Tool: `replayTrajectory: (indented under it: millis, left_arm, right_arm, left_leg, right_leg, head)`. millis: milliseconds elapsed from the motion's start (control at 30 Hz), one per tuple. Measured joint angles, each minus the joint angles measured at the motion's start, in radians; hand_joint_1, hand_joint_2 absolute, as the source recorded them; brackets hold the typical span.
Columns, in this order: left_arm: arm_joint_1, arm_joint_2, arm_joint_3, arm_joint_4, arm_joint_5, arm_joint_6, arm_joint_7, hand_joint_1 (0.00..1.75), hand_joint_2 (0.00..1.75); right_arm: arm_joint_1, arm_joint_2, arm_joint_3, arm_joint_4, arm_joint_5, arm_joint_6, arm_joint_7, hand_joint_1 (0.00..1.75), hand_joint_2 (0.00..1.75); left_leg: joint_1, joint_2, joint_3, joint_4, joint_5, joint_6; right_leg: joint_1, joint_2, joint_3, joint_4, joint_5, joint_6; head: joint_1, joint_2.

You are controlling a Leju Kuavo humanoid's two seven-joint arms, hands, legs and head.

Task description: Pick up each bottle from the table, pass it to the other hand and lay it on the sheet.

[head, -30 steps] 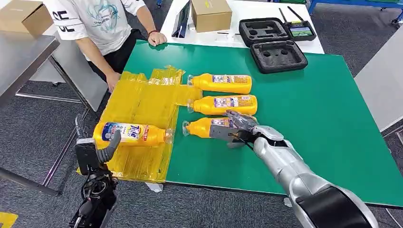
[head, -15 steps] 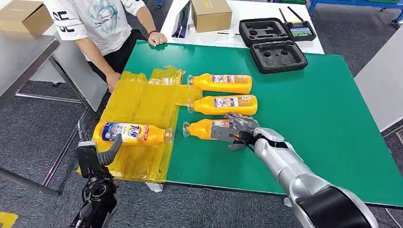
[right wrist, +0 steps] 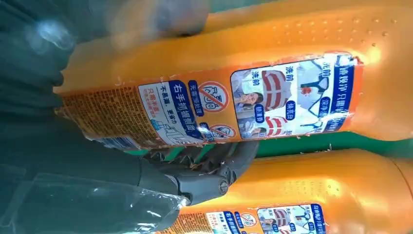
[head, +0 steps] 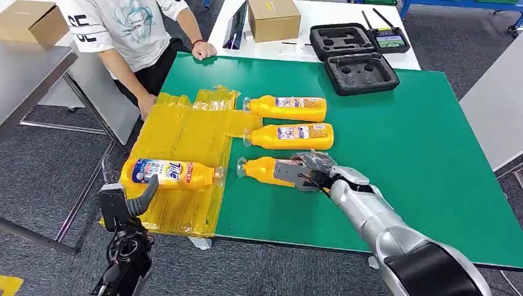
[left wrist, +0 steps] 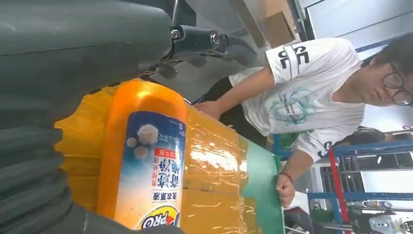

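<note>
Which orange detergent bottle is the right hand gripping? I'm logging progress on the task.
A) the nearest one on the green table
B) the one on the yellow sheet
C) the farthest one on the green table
A: the right hand wraps the nearest orange detergent bottle on the green table.

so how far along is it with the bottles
Done: one orange plastic bottle with a blue label lies on the yellow plastic sheet, the left robot hand beside it. In hand: the right robot hand grips the nearest orange bottle on the green table. Left: two more orange bottles wait untouched.
</note>
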Motion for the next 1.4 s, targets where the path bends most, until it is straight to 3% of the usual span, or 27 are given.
replayTrajectory:
  millis: [100, 333, 400, 600, 700, 800, 867, 1033, 1200, 1400]
  left_arm:
    - [0.000, 0.000, 0.000, 0.000, 0.000, -0.003, 0.000, 0.00, 1.75]
    - [0.000, 0.000, 0.001, 0.000, 0.005, -0.003, 0.000, 0.00, 1.75]
    - [0.000, 0.000, 0.001, 0.000, 0.005, -0.003, 0.000, 0.00, 1.75]
    - [0.000, 0.000, 0.001, 0.001, 0.011, -0.003, 0.000, 0.00, 1.75]
    - [0.002, 0.000, 0.001, 0.000, 0.016, -0.007, -0.001, 0.00, 1.75]
    - [0.026, -0.001, 0.001, -0.023, 0.032, -0.035, 0.000, 0.00, 1.75]
    - [0.045, -0.005, -0.002, -0.053, 0.062, -0.069, 0.005, 0.00, 1.75]
    - [0.100, -0.005, -0.029, -0.151, 0.105, -0.145, 0.030, 0.00, 1.75]
    - [0.124, -0.005, -0.066, -0.225, 0.112, -0.188, 0.045, 0.00, 1.75]
    - [0.136, 0.003, -0.124, -0.279, 0.082, -0.266, 0.045, 0.00, 1.75]
  right_arm:
    - [0.000, 0.000, 0.000, 0.001, 0.005, 0.006, 0.000, 1.55, 1.75]
    - [0.000, -0.003, 0.001, 0.003, 0.008, 0.011, 0.000, 1.52, 1.75]
    - [0.000, -0.003, 0.001, 0.003, 0.008, 0.011, 0.000, 1.75, 1.75]
    - [0.000, -0.003, 0.001, 0.004, -0.004, 0.008, -0.019, 1.75, 1.75]
    - [0.010, -0.003, -0.011, 0.003, -0.090, -0.023, -0.112, 1.75, 1.75]
    - [0.050, 0.010, -0.091, -0.047, -0.336, -0.020, -0.354, 1.75, 1.75]
    - [0.071, 0.021, -0.150, -0.122, -0.502, 0.002, -0.457, 1.75, 1.75]
    - [0.142, 0.032, -0.182, -0.357, -0.725, 0.011, -0.482, 1.75, 1.75]
    - [0.213, 0.032, -0.177, -0.499, -0.771, -0.004, -0.482, 1.75, 1.75]
    - [0.261, 0.032, -0.157, -0.534, -0.790, 0.021, -0.482, 1.75, 1.75]
  left_leg:
    - [0.000, 0.000, 0.000, 0.000, 0.000, 0.000]
    - [0.000, 0.000, 0.000, 0.000, 0.000, 0.000]
    - [0.000, 0.000, 0.000, 0.000, 0.000, 0.000]
    - [0.000, 0.000, 0.000, 0.000, 0.000, 0.000]
    - [0.000, 0.000, 0.000, 0.000, 0.000, 0.000]
    - [0.000, 0.000, 0.000, 0.000, 0.000, 0.000]
    - [0.000, 0.000, -0.001, 0.000, 0.000, 0.000]
    - [0.000, 0.000, -0.001, 0.000, 0.000, 0.000]
    - [0.000, 0.000, -0.001, 0.000, -0.001, 0.000]
    - [0.000, 0.000, -0.001, 0.000, 0.000, 0.000]
  right_leg:
    - [0.000, 0.000, 0.000, 0.000, 0.000, 0.000]
    - [0.000, 0.000, 0.000, 0.000, 0.000, 0.000]
    - [0.000, 0.000, 0.000, 0.000, 0.000, 0.000]
    - [0.000, 0.000, 0.001, 0.000, 0.000, 0.000]
    - [0.000, 0.000, 0.001, 0.000, 0.000, 0.000]
    - [0.000, 0.000, 0.000, 0.000, 0.000, 0.000]
    - [0.000, 0.000, 0.000, 0.000, 0.000, 0.000]
    - [0.000, 0.000, -0.001, 0.000, -0.001, -0.001]
    - [0.000, -0.001, 0.000, 0.000, -0.001, -0.001]
    - [0.000, -0.001, 0.000, 0.000, 0.000, 0.000]
  head:
    - [0.000, 0.000]
    - [0.000, 0.000]
    - [0.000, 0.000]
    - [0.000, 0.000]
    - [0.000, 0.000]
    - [0.000, 0.000]
    - [0.000, 0.000]
    - [0.000, 0.000]
    - [0.000, 0.000]
    - [0.000, 0.000]
